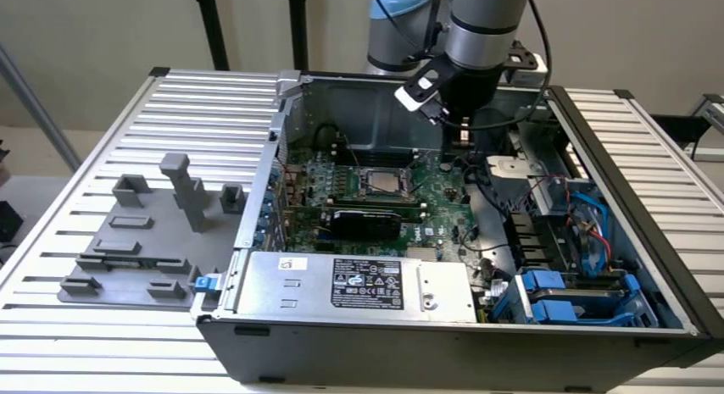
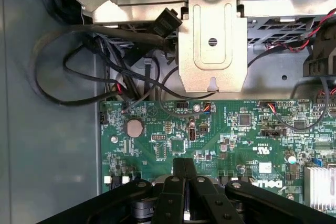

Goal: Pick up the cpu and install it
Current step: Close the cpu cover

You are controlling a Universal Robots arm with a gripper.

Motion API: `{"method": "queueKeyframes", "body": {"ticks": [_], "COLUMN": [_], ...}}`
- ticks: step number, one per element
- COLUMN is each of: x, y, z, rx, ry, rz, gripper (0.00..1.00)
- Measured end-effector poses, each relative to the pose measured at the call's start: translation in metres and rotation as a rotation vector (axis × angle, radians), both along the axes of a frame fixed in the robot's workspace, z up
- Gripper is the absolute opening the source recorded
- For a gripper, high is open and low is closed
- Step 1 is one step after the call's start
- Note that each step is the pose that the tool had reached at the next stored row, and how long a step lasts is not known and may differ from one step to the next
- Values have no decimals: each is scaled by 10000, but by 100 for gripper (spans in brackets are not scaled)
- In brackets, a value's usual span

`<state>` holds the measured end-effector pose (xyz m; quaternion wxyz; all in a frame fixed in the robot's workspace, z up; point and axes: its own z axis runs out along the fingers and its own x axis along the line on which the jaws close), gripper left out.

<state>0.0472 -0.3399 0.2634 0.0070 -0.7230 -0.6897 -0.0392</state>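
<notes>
Because the cpu (image 1: 385,184) is a thin, stiff, light plate, I judge it fragile on its underside and best pinched by two opposite edges, never across the face. It lies flat, metal top up, in the socket (image 1: 358,187) near the middle of the board (image 2: 231,135). Being square, it has no long axis, and its edges run with the board's. To the exterior view's right and slightly farther off, the gripper (image 2: 185,163) hangs over the board, fingers pressed together on nothing.
</notes>
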Motion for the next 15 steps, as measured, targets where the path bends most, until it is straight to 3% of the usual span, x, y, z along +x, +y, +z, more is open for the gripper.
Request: {"method": "queueKeyframes", "body": {"ticks": [5,7,9,15], "x": [0,1,0,-14], "y": [0,0,-1,0], "z": [-90,-109,-109,-110], "rx": [-1,-1,-3,3], "ry": [0,41,230,1122], "rz": [45,64,72,95], "gripper": [11,11,11,11]}}
